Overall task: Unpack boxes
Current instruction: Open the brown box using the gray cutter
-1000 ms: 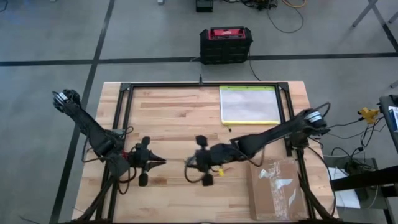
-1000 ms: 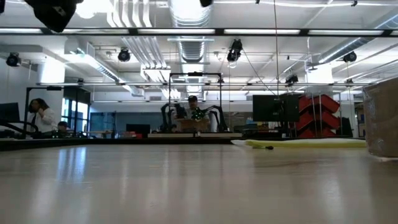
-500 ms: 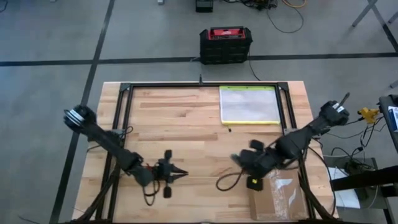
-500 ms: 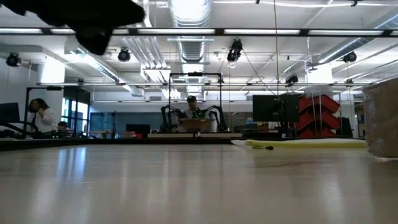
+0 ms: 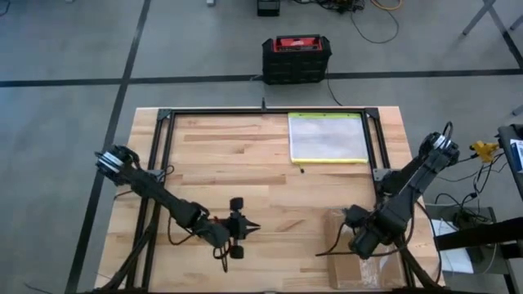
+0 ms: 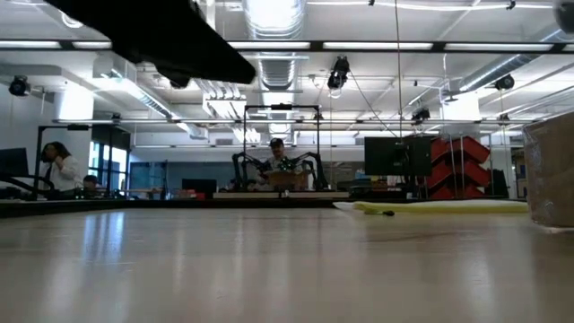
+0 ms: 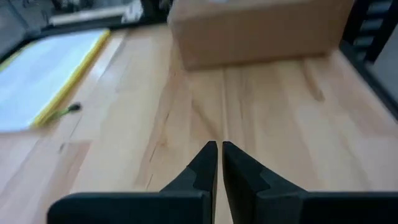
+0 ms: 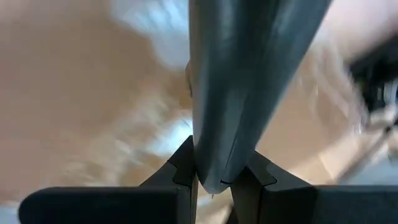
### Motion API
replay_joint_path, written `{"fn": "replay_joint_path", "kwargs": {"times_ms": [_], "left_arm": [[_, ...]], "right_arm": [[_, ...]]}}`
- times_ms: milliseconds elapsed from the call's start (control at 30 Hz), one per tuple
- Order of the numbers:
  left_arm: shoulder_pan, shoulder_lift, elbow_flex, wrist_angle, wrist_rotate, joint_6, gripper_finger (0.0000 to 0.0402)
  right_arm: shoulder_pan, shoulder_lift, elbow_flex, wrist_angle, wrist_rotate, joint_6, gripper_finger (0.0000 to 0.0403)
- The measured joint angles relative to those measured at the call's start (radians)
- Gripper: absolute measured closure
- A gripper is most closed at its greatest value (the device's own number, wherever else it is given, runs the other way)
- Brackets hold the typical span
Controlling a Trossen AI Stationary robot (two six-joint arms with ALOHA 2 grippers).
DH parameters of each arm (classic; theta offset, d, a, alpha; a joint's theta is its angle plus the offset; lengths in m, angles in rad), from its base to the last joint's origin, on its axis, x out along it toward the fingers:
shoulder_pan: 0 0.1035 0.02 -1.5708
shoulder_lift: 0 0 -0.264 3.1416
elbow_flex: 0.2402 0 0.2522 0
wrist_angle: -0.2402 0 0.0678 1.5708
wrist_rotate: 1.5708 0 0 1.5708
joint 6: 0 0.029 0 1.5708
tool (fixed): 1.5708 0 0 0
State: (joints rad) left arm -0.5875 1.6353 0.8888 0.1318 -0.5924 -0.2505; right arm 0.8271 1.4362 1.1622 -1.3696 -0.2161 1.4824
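The brown cardboard carton (image 5: 343, 268) lies flat near the table's right near corner, partly hidden under my right arm. It also shows in the left wrist view (image 7: 255, 31) and at the low view's right edge (image 6: 551, 170). My right gripper (image 5: 359, 242) hovers over the carton, shut on a grey tapered tool (image 8: 249, 74); blurred cardboard and shiny tape show beneath it. My left gripper (image 5: 253, 228) is shut and empty above the bare wood left of the carton, pointing at it (image 7: 219, 146). My right gripper (image 8: 214, 169) pinches the grey tool's narrow end (image 8: 214, 158) between its two fingers. The tool runs from the fingertips back toward the camera and out of the picture. It is held over the carton; whether it touches the cardboard, I cannot tell.
A clear plastic pouch with a yellow-green edge (image 5: 327, 137) lies flat at the far right of the table, a small dark thing (image 5: 301, 171) beside its near edge. A black-and-red case (image 5: 297, 57) stands on the floor beyond. A black frame (image 5: 163, 131) rims the table.
My right arm has swung from the table's middle toward the right near corner and turned, so its gripper now stands over the carton. My left gripper has moved toward the right and slightly nearer, staying shut.
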Motion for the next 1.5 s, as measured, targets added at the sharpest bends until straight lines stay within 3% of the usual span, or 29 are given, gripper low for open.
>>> {"fn": "replay_joint_path", "kwargs": {"times_ms": [100, 200, 433, 667, 767, 867, 1000, 1167, 1333, 1500], "left_arm": [[-0.021, -0.067, 0.053, -0.244, -0.001, -0.093, 0.0394], [-0.047, -0.12, 0.078, -0.385, -0.037, -0.127, 0.0394], [-0.079, -0.232, 0.068, -0.422, -0.149, -0.126, 0.0394], [-0.08, -0.278, 0.032, -0.423, -0.168, -0.14, 0.0393], [-0.077, -0.265, -0.008, -0.428, -0.169, -0.196, 0.0393], [-0.064, -0.26, -0.056, -0.423, -0.18, -0.252, 0.0393], [-0.04, -0.27, -0.123, -0.427, -0.184, -0.26, 0.0393], [0.022, -0.335, -0.204, -0.469, -0.177, -0.287, 0.0393], [0.068, -0.452, -0.27, -0.547, -0.166, -0.334, 0.0393], [0.07, -0.501, -0.378, -0.43, -0.02, -0.389, 0.0393]], "right_arm": [[-0.011, 0.001, -0.043, 0.048, -0.029, -0.001, 0.0359], [-0.04, 0.003, -0.077, 0.11, -0.008, -0.039, 0.0359], [-0.216, 0.051, -0.134, 0.387, 0.019, -0.265, 0.0359], [-0.408, 0.13, 0.059, 0.485, 0.252, -0.668, 0.0361], [-0.429, 0.143, 0.172, 0.473, 0.266, -0.765, 0.0361], [-0.376, 0.151, 0.204, 0.424, 0.227, -0.747, 0.0361], [-0.25, 0.152, 0.206, 0.438, 0.164, -0.559, 0.0361], [-0.11, 0.158, 0.157, 0.431, 0.172, -0.371, 0.0361], [-0.155, 0.204, 0.058, 0.432, 0.247, -0.401, 0.0361], [-0.278, 0.243, 0.004, 0.449, 0.355, -0.569, 0.0361]]}}
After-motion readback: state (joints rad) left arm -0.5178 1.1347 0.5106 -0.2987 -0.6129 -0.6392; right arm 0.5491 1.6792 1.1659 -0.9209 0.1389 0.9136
